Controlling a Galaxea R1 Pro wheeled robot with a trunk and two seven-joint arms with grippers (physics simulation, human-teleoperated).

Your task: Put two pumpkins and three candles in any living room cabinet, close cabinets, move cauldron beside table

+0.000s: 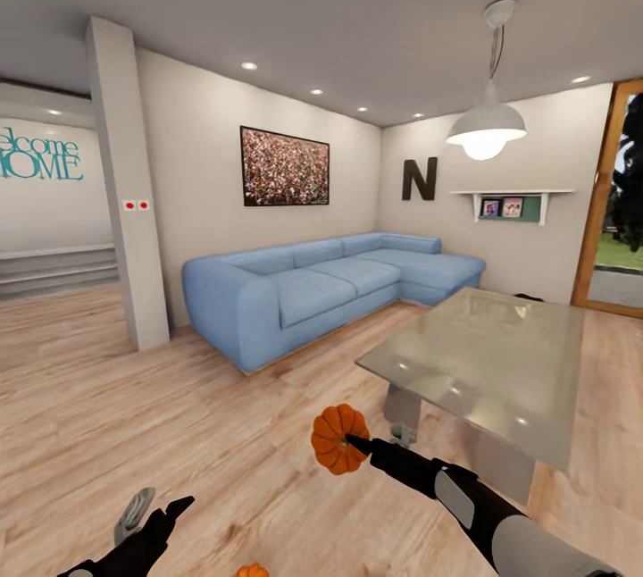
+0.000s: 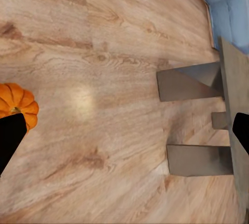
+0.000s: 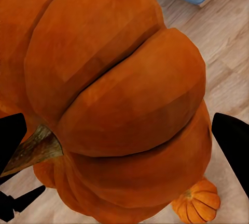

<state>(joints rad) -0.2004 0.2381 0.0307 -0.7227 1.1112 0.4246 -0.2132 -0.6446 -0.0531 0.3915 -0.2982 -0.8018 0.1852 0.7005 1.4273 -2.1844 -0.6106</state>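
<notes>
The right gripper has its black fingers closed around a pumpkin, held clear of the wooden floor with its stem turned toward the wrist. In the right wrist view this held pumpkin bulges between the two dark fingertips, its ribs and brown stem plain to see. Below and beyond it, a second pumpkin sits on the floor boards; in the head view that second pumpkin peeks in at the bottom edge, lower than the right gripper and to its left, well apart from it.

The left gripper hangs low to the left of the right one, its fingers spread apart and holding nothing. In the left wrist view the second pumpkin lies on the floor just beside one dark fingertip.

Just to the right of the right gripper and a little past it stands the table, its glossy glass top resting on grey block legs; the left wrist view shows the same table edge-on, with two legs.

Farther off, beyond the held pumpkin and to the left of the table, a blue corner sofa stands against the wall. A dark-framed picture, a letter N and a small shelf hang on the walls, and a pendant lamp hangs above the table.
</notes>
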